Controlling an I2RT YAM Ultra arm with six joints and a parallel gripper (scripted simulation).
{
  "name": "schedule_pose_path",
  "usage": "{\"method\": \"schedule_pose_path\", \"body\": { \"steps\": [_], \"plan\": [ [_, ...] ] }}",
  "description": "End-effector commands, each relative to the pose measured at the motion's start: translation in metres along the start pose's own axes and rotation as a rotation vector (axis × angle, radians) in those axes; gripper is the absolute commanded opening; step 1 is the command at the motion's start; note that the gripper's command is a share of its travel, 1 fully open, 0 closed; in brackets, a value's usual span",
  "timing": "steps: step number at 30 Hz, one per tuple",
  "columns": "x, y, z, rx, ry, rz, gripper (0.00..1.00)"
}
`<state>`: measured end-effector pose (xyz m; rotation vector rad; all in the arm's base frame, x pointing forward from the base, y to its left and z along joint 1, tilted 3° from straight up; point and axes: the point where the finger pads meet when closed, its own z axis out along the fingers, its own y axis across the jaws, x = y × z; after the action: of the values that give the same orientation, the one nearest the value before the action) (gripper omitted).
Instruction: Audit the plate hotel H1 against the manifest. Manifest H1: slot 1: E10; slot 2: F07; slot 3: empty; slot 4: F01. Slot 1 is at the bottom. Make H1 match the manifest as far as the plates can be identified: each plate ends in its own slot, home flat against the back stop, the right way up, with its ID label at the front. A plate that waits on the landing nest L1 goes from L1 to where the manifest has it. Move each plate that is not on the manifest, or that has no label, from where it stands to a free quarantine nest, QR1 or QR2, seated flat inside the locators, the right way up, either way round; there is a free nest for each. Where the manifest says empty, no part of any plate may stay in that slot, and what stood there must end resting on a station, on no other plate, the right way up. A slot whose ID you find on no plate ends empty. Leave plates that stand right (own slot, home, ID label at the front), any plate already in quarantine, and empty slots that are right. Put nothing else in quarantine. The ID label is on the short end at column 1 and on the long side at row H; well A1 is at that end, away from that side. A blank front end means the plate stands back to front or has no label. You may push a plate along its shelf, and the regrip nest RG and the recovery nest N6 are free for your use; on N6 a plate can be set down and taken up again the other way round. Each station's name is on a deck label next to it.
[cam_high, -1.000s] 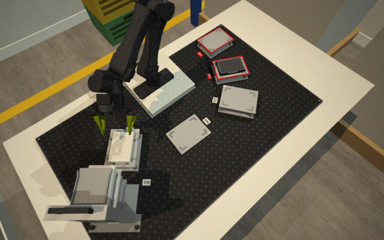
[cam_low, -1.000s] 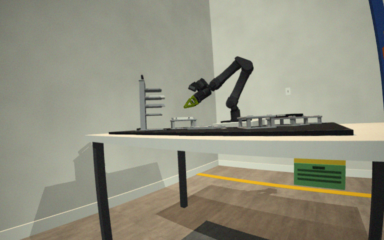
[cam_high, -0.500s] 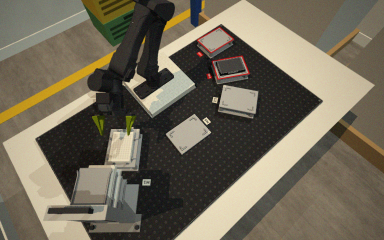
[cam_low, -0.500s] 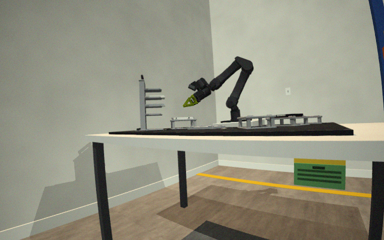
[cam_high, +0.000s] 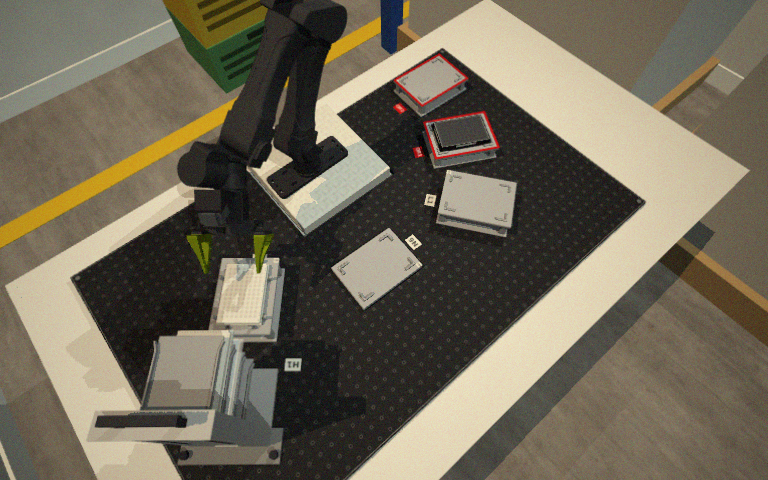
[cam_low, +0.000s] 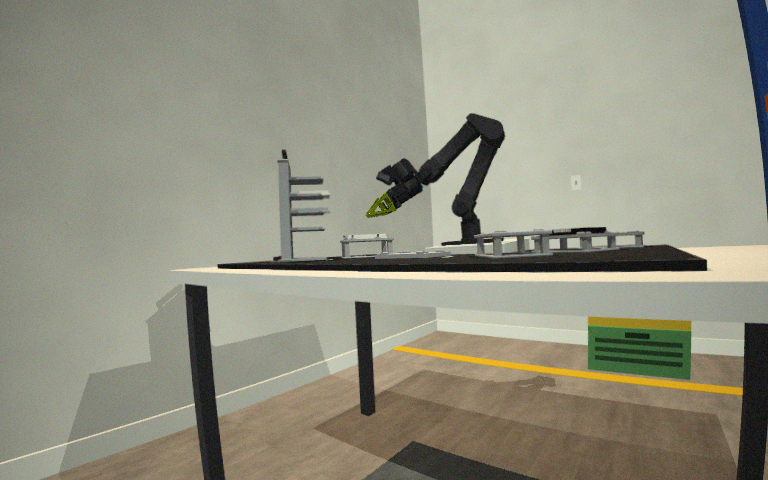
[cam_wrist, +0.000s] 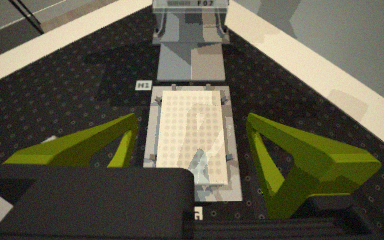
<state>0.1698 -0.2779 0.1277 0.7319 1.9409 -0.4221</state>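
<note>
A white well plate (cam_high: 243, 293) lies flat on the regrip nest just in front of the plate hotel H1 (cam_high: 192, 384). It also shows in the wrist view (cam_wrist: 190, 135) and in the side view (cam_low: 365, 236). My gripper (cam_high: 231, 266) is open and empty. It hangs above the plate's near end, tilted down toward the hotel, with one green finger off each long side (cam_wrist: 191, 120). In the side view the gripper (cam_low: 376, 212) is well above the plate. The hotel (cam_low: 297, 206) has four shelves. A labelled plate end shows on a shelf (cam_wrist: 190, 4); its ID reads F02.
A dark plate (cam_high: 461, 131) sits in one red-edged quarantine nest; the other red-edged nest (cam_high: 430, 80) is bare. The landing nest L1 (cam_high: 476, 200) and the recovery nest N6 (cam_high: 376, 267) are bare. The arm's base plate (cam_high: 317, 175) stands behind the gripper.
</note>
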Motion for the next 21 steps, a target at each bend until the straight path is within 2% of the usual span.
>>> {"method": "schedule_pose_path", "body": {
  "steps": [1,5,21],
  "plan": [
    [0.004,0.000,0.004,0.001,-0.012,-0.007,1.00],
    [0.015,0.000,0.011,0.001,-0.012,-0.007,1.00],
    [0.032,0.000,0.002,0.001,-0.012,-0.007,1.00]
  ]
}}
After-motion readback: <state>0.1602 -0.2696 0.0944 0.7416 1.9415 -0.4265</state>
